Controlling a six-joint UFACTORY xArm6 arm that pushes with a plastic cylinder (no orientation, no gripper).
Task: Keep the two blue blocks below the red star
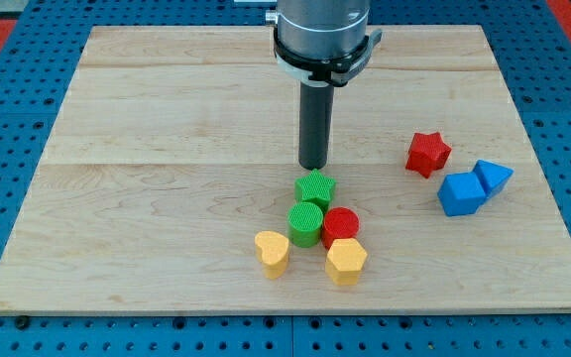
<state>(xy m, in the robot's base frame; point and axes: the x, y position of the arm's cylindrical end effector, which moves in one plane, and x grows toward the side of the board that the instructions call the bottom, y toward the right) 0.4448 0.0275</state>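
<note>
The red star [428, 153] lies at the view's right. A blue cube [461, 192] sits just below and right of it. A blue triangular block [492, 177] touches the cube's upper right side, right of the star and slightly lower. My tip [312, 167] stands near the board's middle, far left of the star and the blue blocks, just above a green block.
A cluster lies below my tip: a green star [315, 187], a green cylinder [305, 223], a red cylinder [341, 225], a yellow heart [273, 252] and a yellow hexagonal block [346, 261]. The wooden board [167, 119] rests on a blue pegboard.
</note>
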